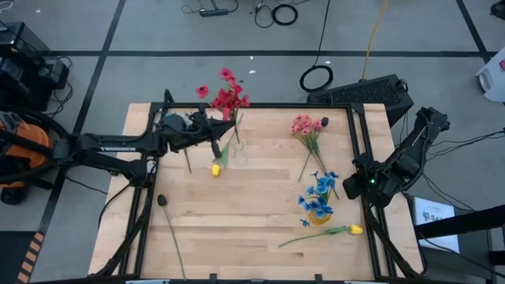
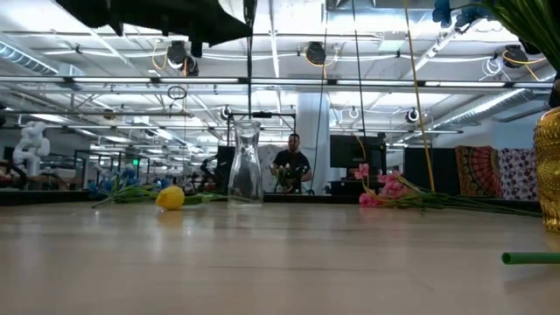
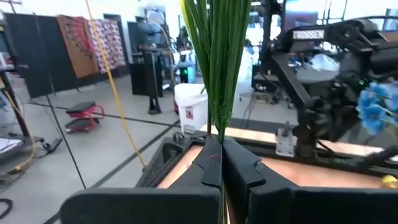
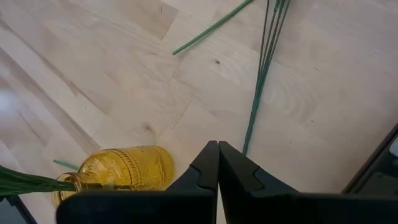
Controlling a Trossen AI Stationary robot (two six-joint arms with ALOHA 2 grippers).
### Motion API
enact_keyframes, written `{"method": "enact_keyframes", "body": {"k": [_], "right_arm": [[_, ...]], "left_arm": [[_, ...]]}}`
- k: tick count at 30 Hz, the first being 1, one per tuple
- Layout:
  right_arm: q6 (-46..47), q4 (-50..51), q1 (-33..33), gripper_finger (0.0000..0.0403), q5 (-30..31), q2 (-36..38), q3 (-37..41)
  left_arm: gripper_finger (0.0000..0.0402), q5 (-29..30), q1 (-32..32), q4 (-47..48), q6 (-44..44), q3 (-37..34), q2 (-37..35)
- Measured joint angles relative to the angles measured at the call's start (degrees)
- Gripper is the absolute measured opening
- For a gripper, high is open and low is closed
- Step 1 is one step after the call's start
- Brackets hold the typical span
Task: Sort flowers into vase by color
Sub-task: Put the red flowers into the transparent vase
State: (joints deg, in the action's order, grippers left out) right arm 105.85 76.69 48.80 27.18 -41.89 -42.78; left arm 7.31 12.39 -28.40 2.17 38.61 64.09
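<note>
The left gripper [image 1: 215, 144] was clamped on the green stems of the red flowers [image 1: 229, 92], whose blooms hung past the table's [image 1: 252, 221] far edge, above the clear vase [image 2: 246, 164]. A yellow bud [image 1: 215, 170] lay just beside that vase. The right gripper [image 1: 357, 170], fingers pressed together and empty, waited near the blue flowers [image 1: 319, 196] in the yellow vase [image 4: 121, 169], the pink flowers [image 1: 303, 126] lying farther back.
</note>
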Motion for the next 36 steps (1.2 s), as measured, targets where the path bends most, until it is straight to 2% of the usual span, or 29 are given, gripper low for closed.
{"method": "enact_keyframes", "body": {"k": [6,12,17,22,27,36], "right_arm": [[0.0,0.02,0.0,0.0,0.04,0.0,0.02],[0.01,0.04,0.0,0.0,0.13,0.0,0.02],[0.23,0.02,0.0,0.0,0.15,0.0,0.02],[0.6,0.04,0.0,0.0,0.47,0.0,0.02],[1.48,0.22,0.0,0.0,1.05,0.0,0.02],[1.51,0.25,0.0,0.0,1.11,0.0,0.03]], "left_arm": [[0.0001,0.15,0.76,-1.01,-0.41,-2.4,2.38],[0.0002,0.14,0.72,-2.97,-0.46,-2.45,8.23],[0.0012,-0.15,0.61,-3.65,-3.45,-2.45,12.69],[0.0026,-0.33,0.61,-3.65,-6.35,-2.45,13.54],[0.0058,-1.27,0.61,-1.44,-6.35,-2.45,13.47],[0.0143,-1.27,0.78,1.94,-8.94,-2.43,13.47]]}}
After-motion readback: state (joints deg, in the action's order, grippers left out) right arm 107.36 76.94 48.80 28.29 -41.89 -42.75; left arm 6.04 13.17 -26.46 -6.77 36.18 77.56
